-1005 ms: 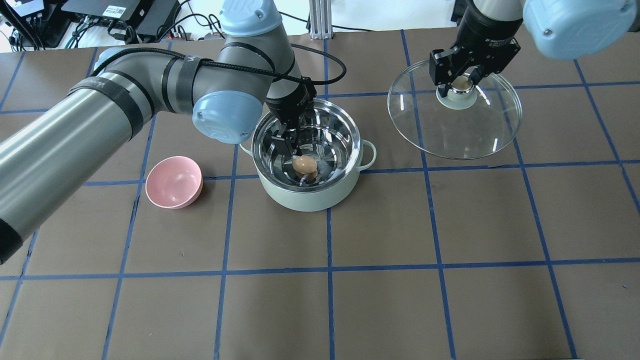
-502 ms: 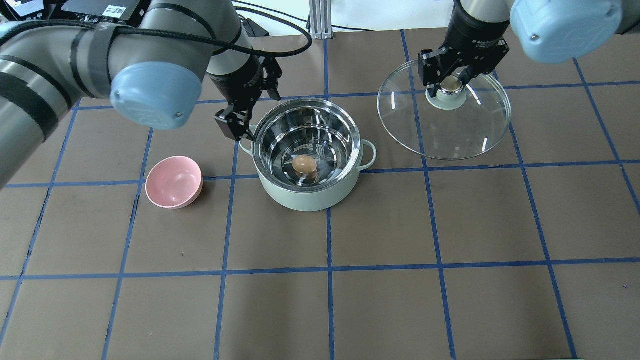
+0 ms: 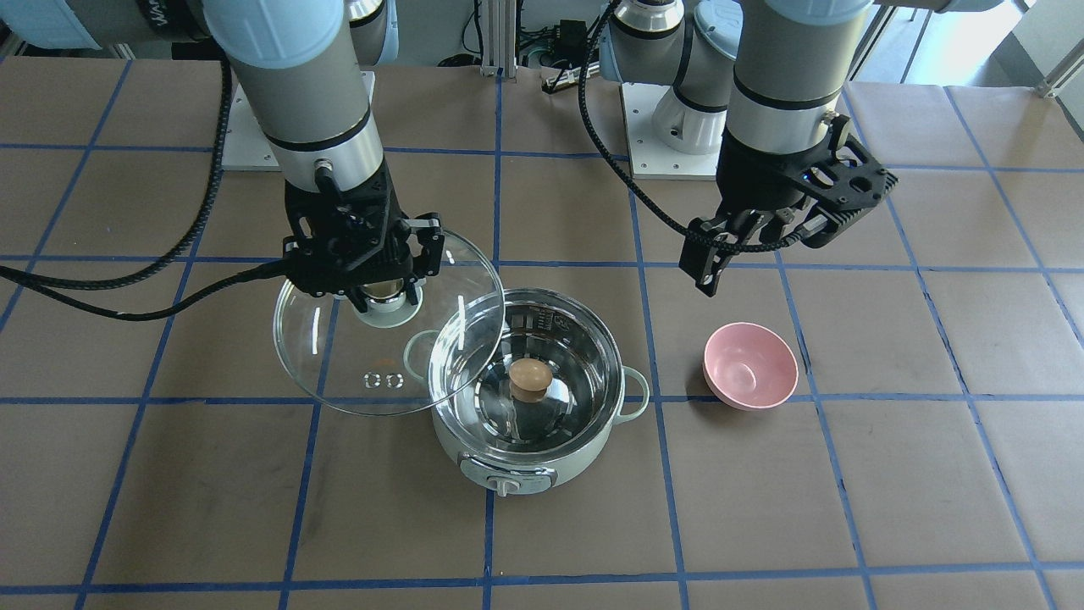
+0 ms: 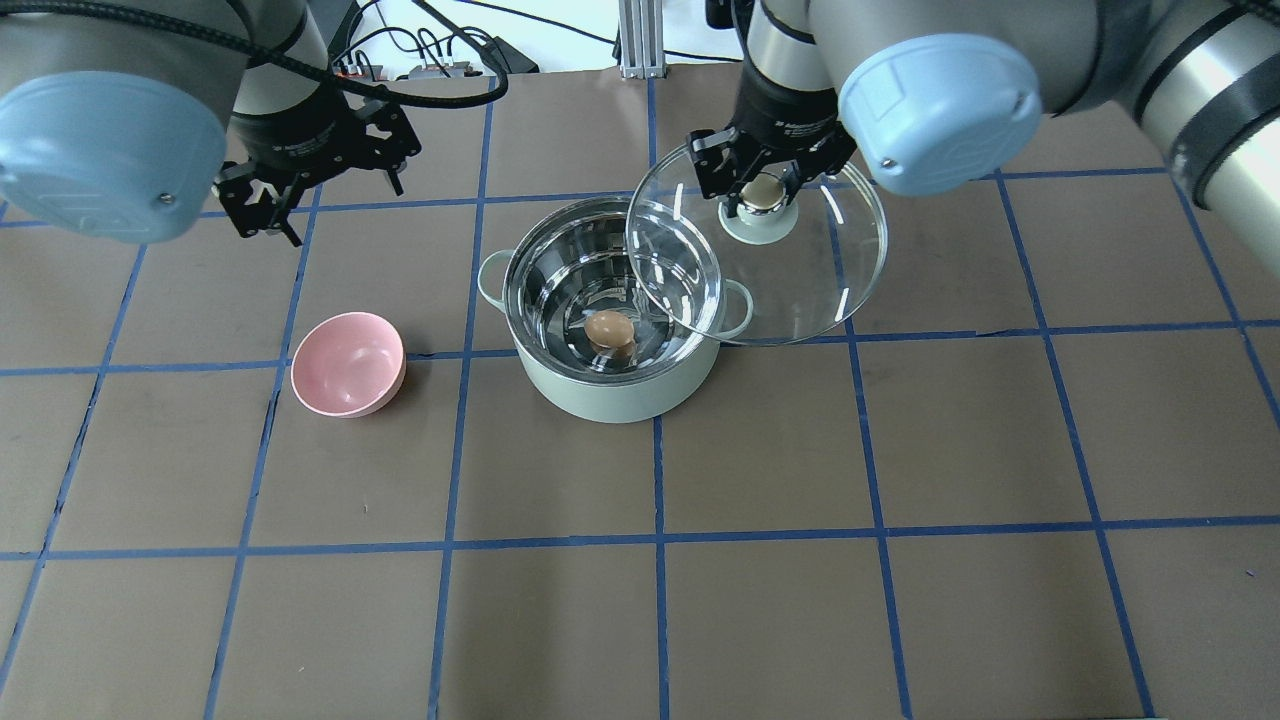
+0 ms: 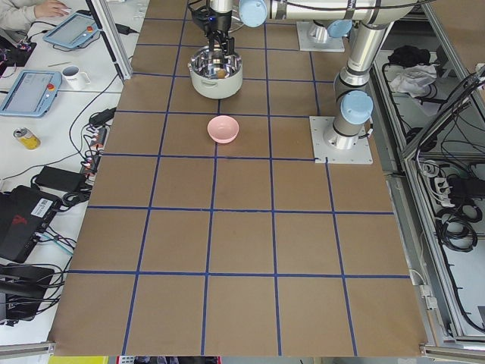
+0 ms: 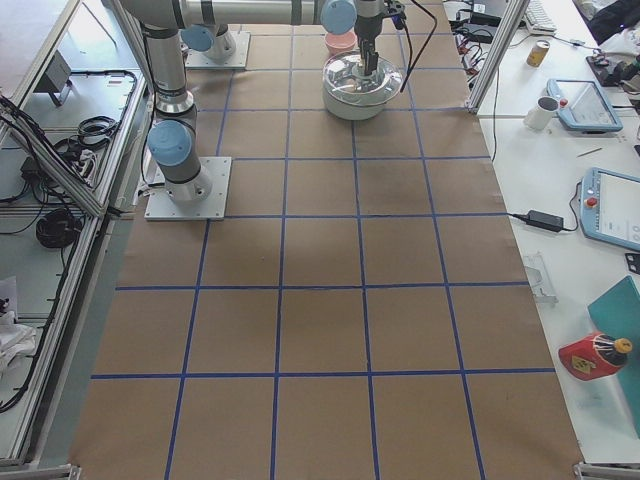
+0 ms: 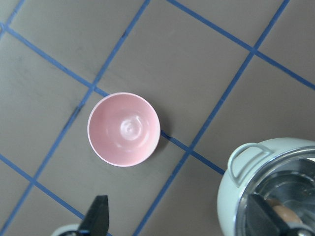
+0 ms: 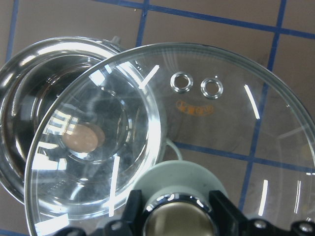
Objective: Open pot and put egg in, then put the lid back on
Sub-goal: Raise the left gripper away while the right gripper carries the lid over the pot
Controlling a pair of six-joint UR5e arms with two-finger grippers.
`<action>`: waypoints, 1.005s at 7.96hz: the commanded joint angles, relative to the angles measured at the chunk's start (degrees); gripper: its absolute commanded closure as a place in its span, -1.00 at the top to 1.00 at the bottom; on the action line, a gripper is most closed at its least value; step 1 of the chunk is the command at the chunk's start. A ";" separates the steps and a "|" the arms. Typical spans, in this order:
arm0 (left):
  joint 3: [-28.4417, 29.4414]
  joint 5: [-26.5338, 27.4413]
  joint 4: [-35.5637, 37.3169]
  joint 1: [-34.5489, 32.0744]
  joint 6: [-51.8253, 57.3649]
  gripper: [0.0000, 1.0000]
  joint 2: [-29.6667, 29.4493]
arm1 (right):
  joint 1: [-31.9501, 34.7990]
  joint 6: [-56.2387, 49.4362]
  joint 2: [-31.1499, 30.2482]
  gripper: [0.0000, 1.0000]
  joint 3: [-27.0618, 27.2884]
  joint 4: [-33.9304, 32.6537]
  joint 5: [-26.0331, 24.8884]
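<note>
Right claw (image 4: 765,192) grips lid (image 4: 800,285); egg (image 4: 609,329) in pot (image 4: 600,402).

The pot (image 4: 610,390) stands on the bench (image 4: 800,600), with the egg (image 4: 609,329) lying inside it on the bottom. The bowl (image 4: 348,363) sits on the bench to the pot's left, near it but apart. The lid (image 4: 800,290) is up off the bench, held from above at its centre by the right gripper (image 4: 765,195). It hangs mostly to the pot's right, and its edge reaches over the right part of the pot's rim. The left gripper (image 4: 300,195) hangs above the bench on the bowl's side of the pot, touching neither.
</note>
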 commanded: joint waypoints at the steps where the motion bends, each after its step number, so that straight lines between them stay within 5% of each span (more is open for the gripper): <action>1: -0.51 5.31 -0.42 2.12 17.47 1.00 3.43 | 7.97 5.57 5.12 -1.00 -0.99 -5.41 -0.04; 3: -0.87 4.44 0.02 2.38 25.65 1.00 3.53 | 10.36 5.95 8.20 -1.00 -2.39 -7.28 0.13; 5: -1.05 -3.77 0.37 5.79 38.00 1.00 3.35 | 11.68 5.43 11.01 -1.00 -3.10 -7.37 0.13; 8: -1.13 -7.67 0.81 7.30 40.00 1.00 3.26 | 12.39 5.16 12.26 -1.00 -3.10 -7.72 1.79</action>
